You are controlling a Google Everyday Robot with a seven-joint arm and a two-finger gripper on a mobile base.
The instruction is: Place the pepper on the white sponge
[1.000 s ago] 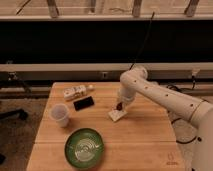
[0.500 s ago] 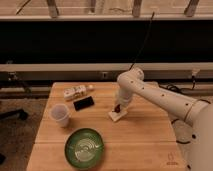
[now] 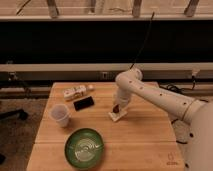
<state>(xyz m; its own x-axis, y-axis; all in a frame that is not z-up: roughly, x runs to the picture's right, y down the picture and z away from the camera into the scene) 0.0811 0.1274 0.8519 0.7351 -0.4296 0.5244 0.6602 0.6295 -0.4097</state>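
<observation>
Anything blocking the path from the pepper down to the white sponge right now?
Nothing visible. The gripper hangs directly above the white sponge, with a dark shape at its tip that looks like the pepper. The black phone, carton, clear cup and green plate all sit off to the side on the table.

A: What sits on the wooden table [image 3: 150, 135]?

B: A green plate [image 3: 84, 147] near the front edge, a clear plastic cup [image 3: 60, 114] at the left.

A: And further back?

B: A black phone [image 3: 83, 104], with a white carton [image 3: 76, 92] lying on its side just behind it.
</observation>
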